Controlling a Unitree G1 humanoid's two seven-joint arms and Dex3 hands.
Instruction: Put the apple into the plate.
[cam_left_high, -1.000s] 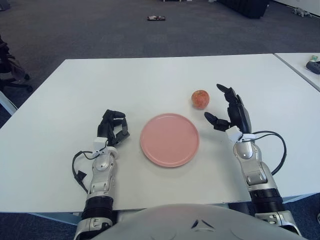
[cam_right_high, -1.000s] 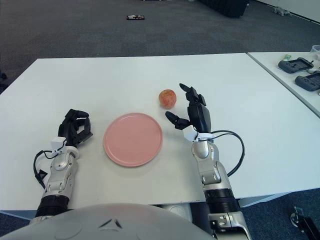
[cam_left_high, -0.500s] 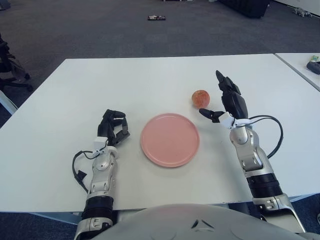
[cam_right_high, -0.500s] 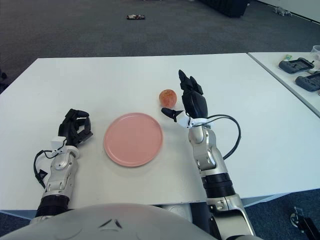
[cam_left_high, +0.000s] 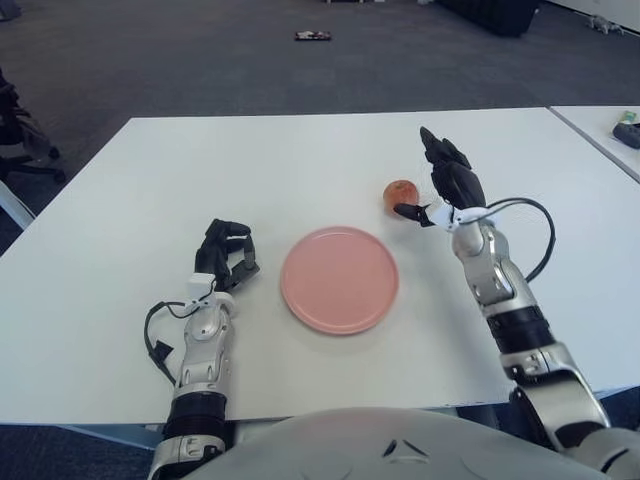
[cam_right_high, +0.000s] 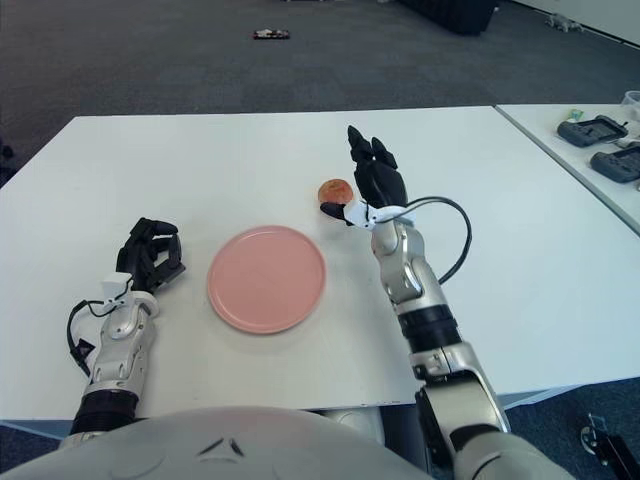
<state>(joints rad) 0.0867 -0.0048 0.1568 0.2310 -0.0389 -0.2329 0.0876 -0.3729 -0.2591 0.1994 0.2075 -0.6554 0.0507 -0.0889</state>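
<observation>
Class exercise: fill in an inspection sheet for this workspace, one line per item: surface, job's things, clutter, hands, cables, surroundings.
Surface: white table.
Job's things: apple on the table beyond the pink plate, which holds nothing.
Clutter: nothing seen.
Hands: right hand open, right beside the apple, thumb at its near side; left hand curled left of the plate.
Cables: black cable looping by the right wrist.
Surroundings: grey carpet; second table with devices at right.
</observation>
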